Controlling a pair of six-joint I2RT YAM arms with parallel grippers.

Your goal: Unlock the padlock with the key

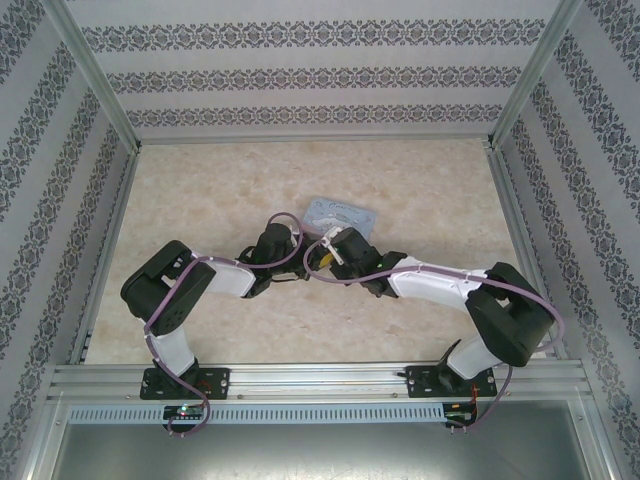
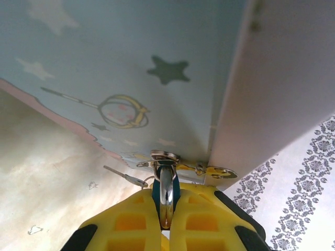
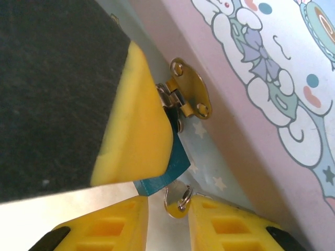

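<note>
The padlock (image 2: 176, 187), small with a teal body and a silver shackle, hangs from the gold hasp (image 3: 191, 94) of a pastel-blue cartoon tin box (image 1: 340, 214). My left gripper (image 2: 166, 193) is shut on the padlock from both sides. The padlock's teal corner (image 3: 175, 159) pokes out below the left gripper's yellow finger (image 3: 136, 136). Just under it sits the key's round silver head (image 3: 175, 203) with a ring, between the fingers of my right gripper (image 3: 168, 209). Those fingers stand apart, with a gap left of the key. A slim key (image 2: 123, 177) on a wire ring sticks out left of the padlock.
The tin box (image 2: 131, 63) lies on the beige marble-patterned tabletop (image 1: 420, 180), just beyond both grippers, which meet at its near edge. Patterned walls (image 1: 300, 80) and aluminium posts enclose the table on three sides. Bare tabletop lies on either side of the box.
</note>
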